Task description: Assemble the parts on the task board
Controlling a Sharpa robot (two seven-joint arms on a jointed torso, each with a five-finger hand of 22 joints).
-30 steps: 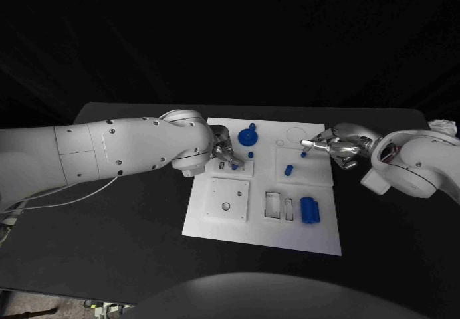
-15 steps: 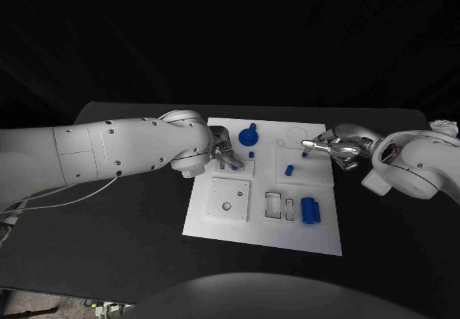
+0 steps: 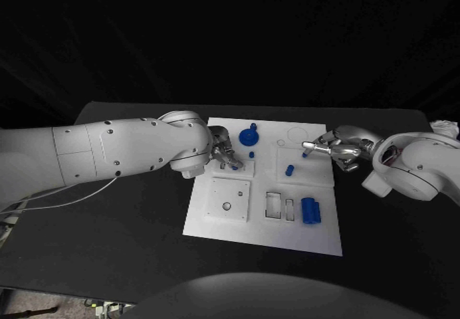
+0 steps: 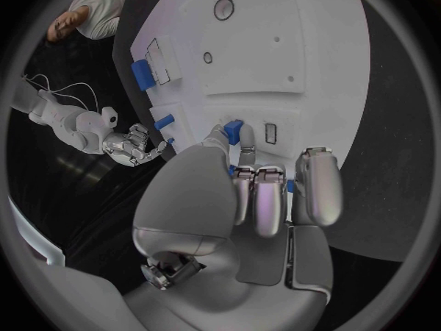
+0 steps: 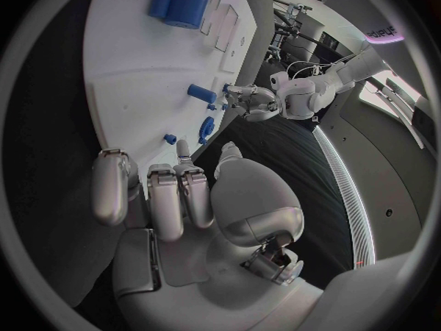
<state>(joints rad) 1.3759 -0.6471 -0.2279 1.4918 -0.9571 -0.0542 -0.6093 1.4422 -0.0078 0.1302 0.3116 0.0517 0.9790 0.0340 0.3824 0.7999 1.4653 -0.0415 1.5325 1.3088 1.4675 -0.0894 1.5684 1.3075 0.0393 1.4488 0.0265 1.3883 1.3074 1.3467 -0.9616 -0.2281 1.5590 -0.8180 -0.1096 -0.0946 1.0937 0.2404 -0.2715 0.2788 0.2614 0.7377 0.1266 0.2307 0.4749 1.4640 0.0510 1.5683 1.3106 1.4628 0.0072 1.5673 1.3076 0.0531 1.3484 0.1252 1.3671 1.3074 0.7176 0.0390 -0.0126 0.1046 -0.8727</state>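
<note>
Nearest on the black surface (image 3: pixel 115 239) lies the white task board (image 3: pixel 258 232), its near half carrying a square plate with holes (image 3: pixel 230 199), a pair of rectangular slots (image 3: pixel 279 205) and, just beside them, a large blue block (image 3: pixel 310 210) lying flat. Moving up the board, a short blue cylinder (image 3: pixel 288 170) rests on the right-hand raised panel. Level with it on the left, the left hand (image 3: pixel 226 157) is down over a small slotted panel, fingers curled in, and the left wrist view shows a small blue part (image 4: pixel 234 132) pinched at its fingertips (image 4: pixel 245 175), right against the board. Across the board, the right hand (image 3: pixel 332 149) hovers at the right edge, one finger stretched towards a small blue peg (image 3: pixel 304 154); whether it actually grips that peg, I cannot tell, and the other fingers are loosely curled. Farther back, a round blue knob piece (image 3: pixel 248 137) sits at the far-left part of the board, with a thin ring outline (image 3: pixel 295 133) beside it near the far edge.
</note>
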